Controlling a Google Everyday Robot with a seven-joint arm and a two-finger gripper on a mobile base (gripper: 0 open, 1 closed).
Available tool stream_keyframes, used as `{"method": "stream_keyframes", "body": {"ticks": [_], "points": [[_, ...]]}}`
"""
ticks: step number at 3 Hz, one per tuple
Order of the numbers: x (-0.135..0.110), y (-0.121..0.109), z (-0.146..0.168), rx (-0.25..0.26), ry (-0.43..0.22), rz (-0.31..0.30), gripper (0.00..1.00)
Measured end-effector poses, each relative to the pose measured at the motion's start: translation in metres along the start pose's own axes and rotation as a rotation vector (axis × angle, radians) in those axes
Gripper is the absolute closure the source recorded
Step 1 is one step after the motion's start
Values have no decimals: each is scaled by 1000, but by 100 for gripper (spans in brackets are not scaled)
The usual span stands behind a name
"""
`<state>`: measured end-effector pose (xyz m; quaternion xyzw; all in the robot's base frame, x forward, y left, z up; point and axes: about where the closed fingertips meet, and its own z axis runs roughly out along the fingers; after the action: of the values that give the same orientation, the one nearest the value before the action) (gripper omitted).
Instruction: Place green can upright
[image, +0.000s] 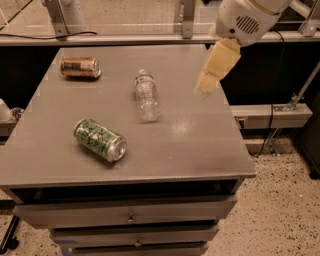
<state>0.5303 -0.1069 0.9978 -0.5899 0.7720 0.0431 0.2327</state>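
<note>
Green can (100, 139) lying sideways, blocky cream gripper (206, 89) over grey tabletop (200, 147)

Gripper (206, 87) hangs from the white arm housing (245, 17) over the far-right part of the grey table (200, 150), tilted down and to camera-left, touching nothing. Clear plastic bottle (147, 96) lies on its side near the gripper, to its camera-left, cap pointing away. Green can (100, 140) lies on its side (silver end facing front-right), well apart from the gripper, down-left of it toward the table's front. Gold-brown can (80, 67) also on its side, farthest from the gripper, at far camera-left. Drawers (130, 215) below the tabletop.
</note>
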Motion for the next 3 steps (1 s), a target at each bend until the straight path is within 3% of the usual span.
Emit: {"method": "stream_keyframes", "body": {"ticks": [1, 2, 3], "points": [[-41, 1, 5, -48, -80, 57, 0], [-40, 1, 5, -48, -79, 56, 0], [-51, -1, 17, -54, -126, 98, 0]]}}
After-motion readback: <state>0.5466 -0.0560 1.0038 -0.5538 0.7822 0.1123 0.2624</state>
